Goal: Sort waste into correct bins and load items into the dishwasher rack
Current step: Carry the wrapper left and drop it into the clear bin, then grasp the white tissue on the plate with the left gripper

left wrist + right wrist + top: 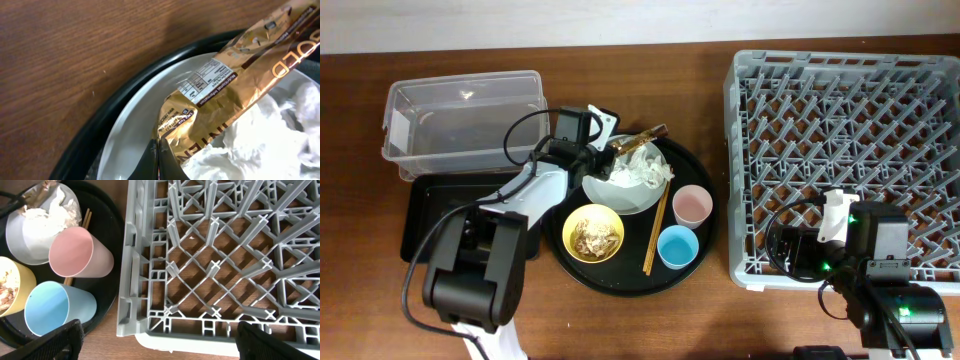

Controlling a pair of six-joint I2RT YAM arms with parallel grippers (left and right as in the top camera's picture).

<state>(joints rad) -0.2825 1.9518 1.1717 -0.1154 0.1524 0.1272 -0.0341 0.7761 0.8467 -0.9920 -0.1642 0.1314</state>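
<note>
The left gripper (pixel 159 159) pinches the wrapper (pixel 235 75) by its end over the plate (pixel 135 125), probably for binning; the right gripper (pixel 165 342) hangs wide open, empty.

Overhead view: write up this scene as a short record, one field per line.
left gripper: shut on the foil wrapper end, over the plate
right gripper: open, holding nothing, over the dishwasher rack edge
plate: on the round black tray, holding the crumpled tissue and wrapper
yellow bowl: on that tray, holding food scraps
pink cup, blue cup: on that tray, openings up
chopsticks: between bowl and cups
clear tub, shallow black tray: left of round tray
rack: no dishes visible in it
</note>
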